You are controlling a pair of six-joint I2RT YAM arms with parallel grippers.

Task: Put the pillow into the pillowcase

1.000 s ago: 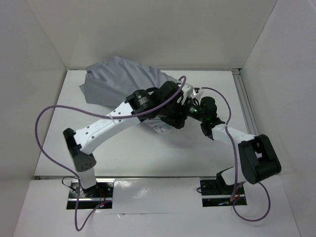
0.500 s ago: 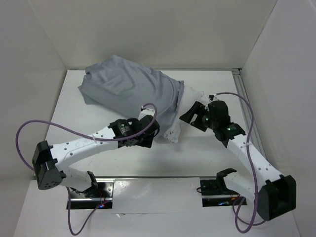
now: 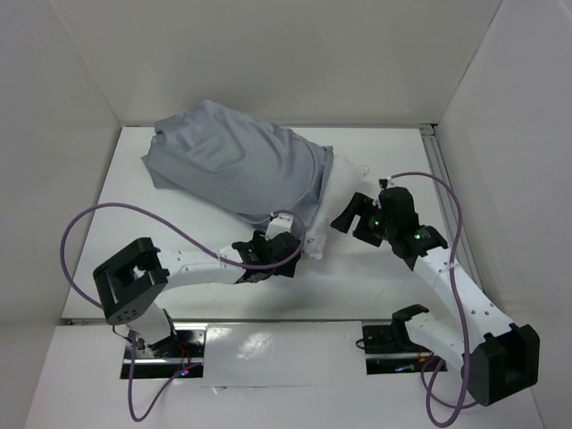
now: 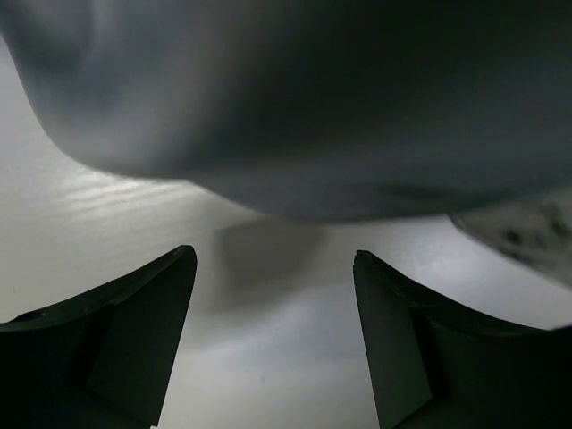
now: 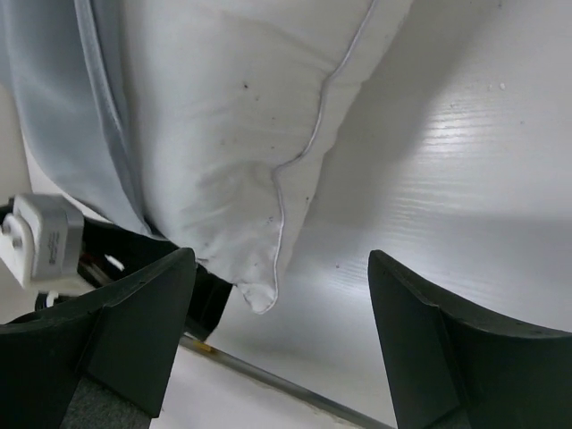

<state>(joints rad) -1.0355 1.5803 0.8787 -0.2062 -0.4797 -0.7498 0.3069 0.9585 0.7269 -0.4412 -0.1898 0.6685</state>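
Pillow: white, plump and smooth, with a piped edge and a few small dark specks. It lies on the far half of the table, only partly inside the pillowcase.
Pillowcase: thin blue-grey cloth, wrinkled and bulging. It slants from the far left corner of the table toward the middle, with its mouth facing the right edge.
Contents: the pillow fills only the mouth end of the pillowcase. A long white side at the mouth and the pillow's near corner stick out uncovered.
Hem: in the right wrist view the grey cloth edge runs along the left of the bare white end.
Left end effector: the fingers are spread wide with nothing but bare table between them. It sits low at the near side of the bundle, just beside the pillow's near corner, and the grey cloth bulges just ahead of it.
Right end effector: the fingers are spread wide and hold nothing. It is to the right of the exposed pillow end, facing it and near it but apart from it.
Table: white and faintly glossy, with walls at its far, left and right edges.
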